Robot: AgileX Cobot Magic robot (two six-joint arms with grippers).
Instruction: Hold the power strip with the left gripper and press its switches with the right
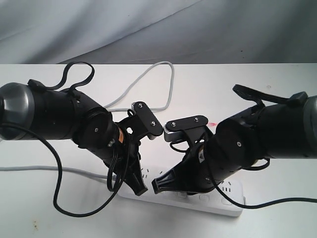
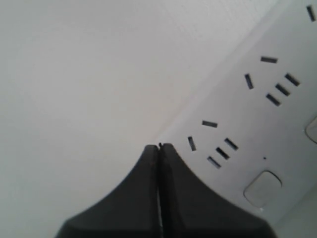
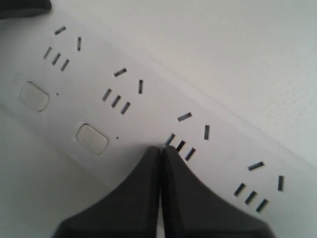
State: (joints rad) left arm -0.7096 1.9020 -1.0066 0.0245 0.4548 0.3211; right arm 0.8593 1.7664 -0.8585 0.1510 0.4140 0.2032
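While the left gripper [image 2: 159,147] and right gripper [image 3: 161,148] have empty, closed jaws, one power strip [image 3: 148,114] shows several switches [image 3: 91,139]

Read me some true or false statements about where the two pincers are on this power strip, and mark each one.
1. Both pincers are shut. True: the left pincer and the right pincer each show fingers pressed together.
2. The left pincer clamps the power strip between its fingers. False: nothing is between them, and its tip sits at the edge of the power strip.
3. The right pincer's tip is over the power strip. True.
4. The right pincer's tip is on a switch. False: it is by the slots of a socket, and the nearest switch lies clear of it.
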